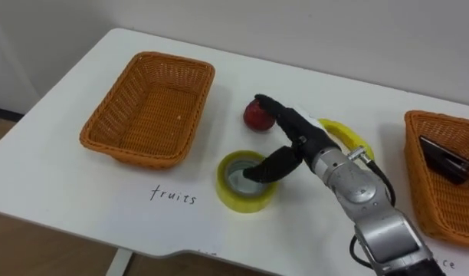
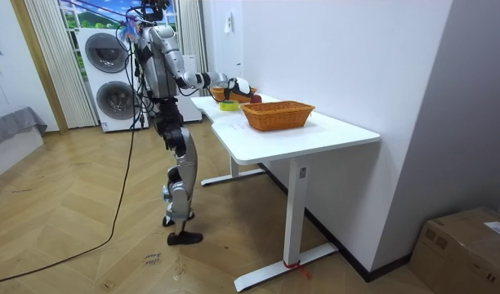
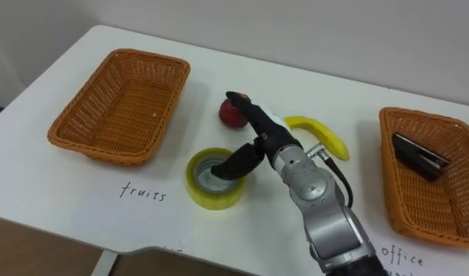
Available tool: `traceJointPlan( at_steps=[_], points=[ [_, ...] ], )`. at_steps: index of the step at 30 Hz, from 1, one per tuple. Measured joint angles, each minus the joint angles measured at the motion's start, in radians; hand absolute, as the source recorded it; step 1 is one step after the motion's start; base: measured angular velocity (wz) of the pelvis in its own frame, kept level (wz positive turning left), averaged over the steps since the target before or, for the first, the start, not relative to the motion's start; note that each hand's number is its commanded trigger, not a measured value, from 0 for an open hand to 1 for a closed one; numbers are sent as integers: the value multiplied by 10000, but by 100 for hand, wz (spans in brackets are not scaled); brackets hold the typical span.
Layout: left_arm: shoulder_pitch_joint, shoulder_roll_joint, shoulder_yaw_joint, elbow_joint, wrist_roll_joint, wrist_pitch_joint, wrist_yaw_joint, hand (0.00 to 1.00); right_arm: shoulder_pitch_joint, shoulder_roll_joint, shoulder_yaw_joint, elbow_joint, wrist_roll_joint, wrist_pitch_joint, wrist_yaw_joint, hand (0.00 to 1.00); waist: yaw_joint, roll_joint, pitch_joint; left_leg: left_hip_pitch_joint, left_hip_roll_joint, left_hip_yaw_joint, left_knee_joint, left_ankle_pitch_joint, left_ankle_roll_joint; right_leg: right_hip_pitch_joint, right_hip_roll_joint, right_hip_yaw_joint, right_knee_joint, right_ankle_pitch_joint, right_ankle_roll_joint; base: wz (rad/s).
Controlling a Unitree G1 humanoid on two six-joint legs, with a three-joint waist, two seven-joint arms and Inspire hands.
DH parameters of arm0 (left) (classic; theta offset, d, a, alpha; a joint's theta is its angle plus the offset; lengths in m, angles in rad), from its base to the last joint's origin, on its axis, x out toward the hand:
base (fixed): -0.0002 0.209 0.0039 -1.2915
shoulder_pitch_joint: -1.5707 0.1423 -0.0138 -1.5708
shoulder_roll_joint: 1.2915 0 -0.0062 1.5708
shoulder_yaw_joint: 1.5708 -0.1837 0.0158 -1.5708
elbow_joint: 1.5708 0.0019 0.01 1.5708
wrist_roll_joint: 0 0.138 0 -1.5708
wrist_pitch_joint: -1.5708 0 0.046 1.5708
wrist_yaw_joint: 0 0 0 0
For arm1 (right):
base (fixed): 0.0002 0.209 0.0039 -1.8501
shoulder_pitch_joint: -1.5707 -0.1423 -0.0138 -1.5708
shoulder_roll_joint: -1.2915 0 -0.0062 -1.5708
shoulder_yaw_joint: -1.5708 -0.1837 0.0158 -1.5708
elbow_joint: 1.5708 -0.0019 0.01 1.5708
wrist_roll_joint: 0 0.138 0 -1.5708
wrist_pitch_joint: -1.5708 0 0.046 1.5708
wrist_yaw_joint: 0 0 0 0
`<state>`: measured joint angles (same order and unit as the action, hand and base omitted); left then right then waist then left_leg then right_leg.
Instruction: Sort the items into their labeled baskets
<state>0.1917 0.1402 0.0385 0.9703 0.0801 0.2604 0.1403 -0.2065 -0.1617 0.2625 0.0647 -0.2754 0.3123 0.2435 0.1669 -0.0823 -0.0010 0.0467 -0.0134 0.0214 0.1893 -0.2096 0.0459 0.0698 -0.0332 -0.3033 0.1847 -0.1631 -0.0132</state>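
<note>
Reaching in from the lower right, the right hand (image 1: 294, 132) hangs open over the white table (image 1: 66, 172) between two of the things to be sorted; its fingers stretch forward over the top of the red apple (image 1: 254, 116), though whether they touch it I cannot tell, and its thumb points down into the hole of the yellow tape roll (image 1: 250, 202), which lies flat just in front of the apple; neither thing is gripped. The banana (image 1: 348, 136) lies just to the right of the wrist, partly hidden behind it in the left eye view; the right eye view shows it whole, apart from the arm. To the left stands the fruit basket (image 1: 146, 58), holding nothing, with the handwritten word "fruits" (image 1: 173, 195) on the table in front of it; at the right edge stands the second basket (image 1: 412, 149) with a black object (image 1: 443, 159) inside. The right eye view shows the word "office" (image 3: 400, 255) written before that basket, where the left eye view cuts most of it off. The room view shows the robot standing upright on a wooden floor (image 2: 87, 245) at the far end of the table, one arm held out over it, with two stacked washing machines (image 2: 111, 77) behind.
</note>
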Motion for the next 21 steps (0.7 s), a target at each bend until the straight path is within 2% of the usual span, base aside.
traceJointPlan(
  at_steps=[5, 8, 15, 21],
  points=[
    [-27, 91, 1, 0, -4, 21, -21, 0, 13, -52, -3, 6, -301, 200, 447, 0, -2, -141, 22, -5, 0, -1, 0, 0, 0, -6, 3, 7, -1, 0, 0, 0],
    [-29, 123, -4, -35, -14, 38, -32, 0, 10, -53, -3, 5, -447, 357, 691, 0, 0, -192, -3, -7, -2, -2, -7, -1, 3, -12, 1, 7, 1, 0, 0, 0],
    [-35, 123, -9, -77, -91, 190, 1, 0, 2, -63, -29, 6, -476, 606, 878, 0, -3, -192, 0, -2, 0, -2, -10, 0, 2, -11, 3, 11, 0, 0, 0, 0],
    [-34, 124, -11, -79, -80, 225, 12, 0, 3, -64, -27, 5, -859, 611, 1069, 0, 7, -183, 6, -4, 1, -1, -7, 0, 2, -12, 3, 12, 1, 0, 0, 0]
  ],
)
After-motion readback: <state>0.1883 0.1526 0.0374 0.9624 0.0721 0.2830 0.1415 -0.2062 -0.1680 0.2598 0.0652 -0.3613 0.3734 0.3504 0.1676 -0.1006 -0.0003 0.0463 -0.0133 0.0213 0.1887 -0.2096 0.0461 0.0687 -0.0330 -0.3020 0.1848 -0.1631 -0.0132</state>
